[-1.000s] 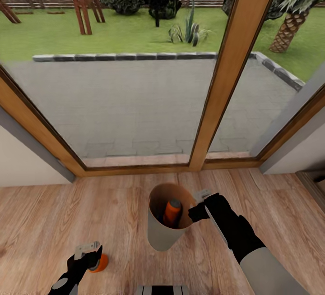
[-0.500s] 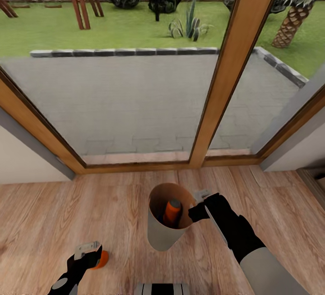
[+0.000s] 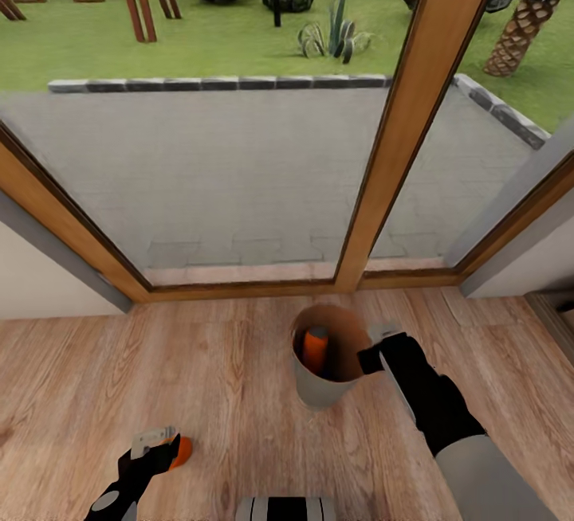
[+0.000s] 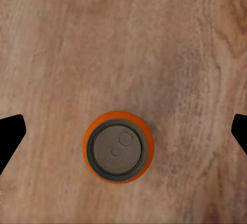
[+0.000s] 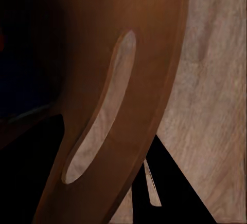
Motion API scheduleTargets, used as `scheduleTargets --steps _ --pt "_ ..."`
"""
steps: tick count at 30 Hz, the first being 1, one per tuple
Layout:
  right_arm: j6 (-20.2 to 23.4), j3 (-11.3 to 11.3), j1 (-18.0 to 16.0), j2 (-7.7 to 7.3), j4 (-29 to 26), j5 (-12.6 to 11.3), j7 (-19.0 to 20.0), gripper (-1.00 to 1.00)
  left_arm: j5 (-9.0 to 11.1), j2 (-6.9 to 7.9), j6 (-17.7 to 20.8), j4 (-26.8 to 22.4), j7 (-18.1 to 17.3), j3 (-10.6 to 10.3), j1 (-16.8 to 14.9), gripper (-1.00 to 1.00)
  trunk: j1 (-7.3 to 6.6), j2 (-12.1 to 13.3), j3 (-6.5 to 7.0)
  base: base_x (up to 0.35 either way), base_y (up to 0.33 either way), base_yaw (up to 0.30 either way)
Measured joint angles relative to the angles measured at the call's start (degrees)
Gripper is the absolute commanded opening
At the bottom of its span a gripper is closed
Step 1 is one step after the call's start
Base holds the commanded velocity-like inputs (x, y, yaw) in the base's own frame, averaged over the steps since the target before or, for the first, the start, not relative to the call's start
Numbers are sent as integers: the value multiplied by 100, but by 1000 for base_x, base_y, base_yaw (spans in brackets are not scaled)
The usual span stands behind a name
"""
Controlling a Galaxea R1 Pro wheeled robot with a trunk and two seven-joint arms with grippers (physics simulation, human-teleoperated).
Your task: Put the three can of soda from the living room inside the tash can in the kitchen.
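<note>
Left wrist view: the left gripper [image 4: 123, 131] hangs wide open straight above an orange can [image 4: 118, 146] standing upright on the wood floor [image 4: 154, 39], fingers well apart on either side and touching nothing. To take it cleanly, I would drop straight down, keep the can centred between the fingers, and close low on its body.

In the head view the right gripper [image 3: 375, 355] is clamped on the rim of the bin [image 3: 319, 389], which looks tilted. One orange can [image 3: 315, 348] stands inside the bin; whether a blue one lies beneath it I cannot tell. The bin should stay steady so nothing spills.
</note>
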Motion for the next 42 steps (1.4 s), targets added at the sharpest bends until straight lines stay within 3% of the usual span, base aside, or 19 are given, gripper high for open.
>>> scheduleTargets --steps 2,5,10,15,28,42 --pt "12 -282 2 -5 -118 -212 -100 -100 0 2 0 0 0 0 0 100 0 0 -19 0 0 0" --pt "-3 -461 -4 -8 -433 -70 -193 -100 -1 2 -1 2 0 0 -1 100 0 0 -46 0 0 0" --pt "18 -492 2 -7 -462 -247 -190 -100 -1 3 0 1 0 0 -1 100 0 0 -93 0 0 0" --pt "16 -496 2 -8 -471 -139 -206 -100 0 3 0 0 0 0 -1 100 0 0 -140 0 0 0" --pt "15 -495 2 -7 -473 -195 -196 -100 0 3 0 1 0 0 -1 100 0 0 -258 0 0 0" --pt "17 -488 2 -7 -480 -189 -198 -100 0 3 0 1 0 0 -1 100 0 0 -273 68 0 0"
